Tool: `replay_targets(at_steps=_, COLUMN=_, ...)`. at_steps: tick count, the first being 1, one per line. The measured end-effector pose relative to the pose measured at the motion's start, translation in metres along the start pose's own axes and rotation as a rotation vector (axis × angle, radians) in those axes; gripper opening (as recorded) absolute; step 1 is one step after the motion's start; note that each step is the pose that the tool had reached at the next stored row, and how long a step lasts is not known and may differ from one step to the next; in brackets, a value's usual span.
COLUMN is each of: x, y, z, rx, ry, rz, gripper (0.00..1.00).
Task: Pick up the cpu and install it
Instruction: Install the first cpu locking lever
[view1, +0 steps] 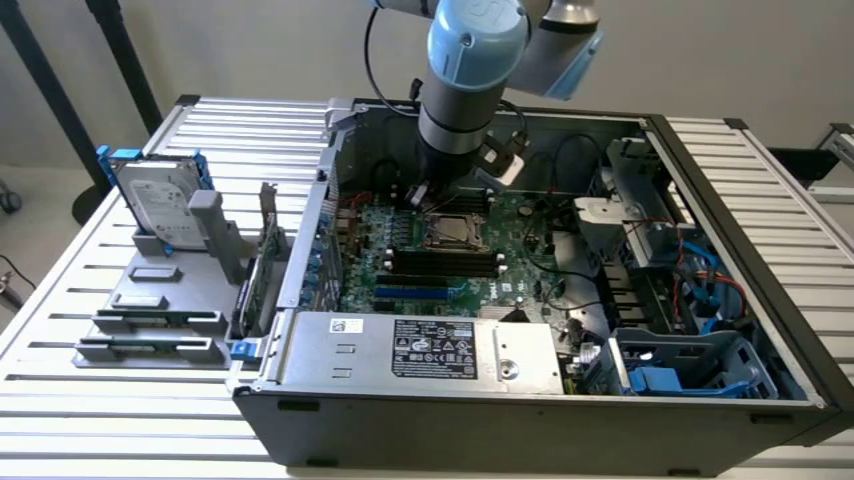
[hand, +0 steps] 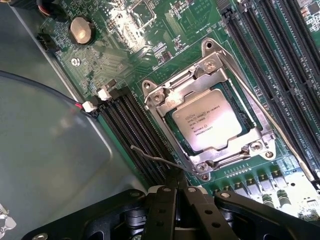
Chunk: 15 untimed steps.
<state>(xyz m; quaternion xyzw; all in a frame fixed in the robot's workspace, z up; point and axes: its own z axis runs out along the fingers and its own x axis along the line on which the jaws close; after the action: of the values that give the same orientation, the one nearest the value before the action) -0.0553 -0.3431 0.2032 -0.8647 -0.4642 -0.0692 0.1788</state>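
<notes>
Claw pressed together, empty | cpu seated inside socket frame | memory slots flank both edges.

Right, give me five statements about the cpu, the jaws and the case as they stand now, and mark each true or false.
1. The cpu lies in its socket on the motherboard. True.
2. The gripper holds the cpu in the air. False: its jaws are shut with nothing between them, close beside the socket.
3. The computer case lies with its side open. True.
4. The hard drive in its blue bracket is mounted inside the case. False: it stands on the grey holder outside the case, on the exterior view's left.
5. A round coin battery sits on the motherboard. True.
</notes>
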Motion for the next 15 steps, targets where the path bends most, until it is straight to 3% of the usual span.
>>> replay_targets(at_steps=15, x=0.0002, y=0.0025, z=0.0024, rx=-0.0034, ry=-0.0055, rz=0.001, gripper=0.11)
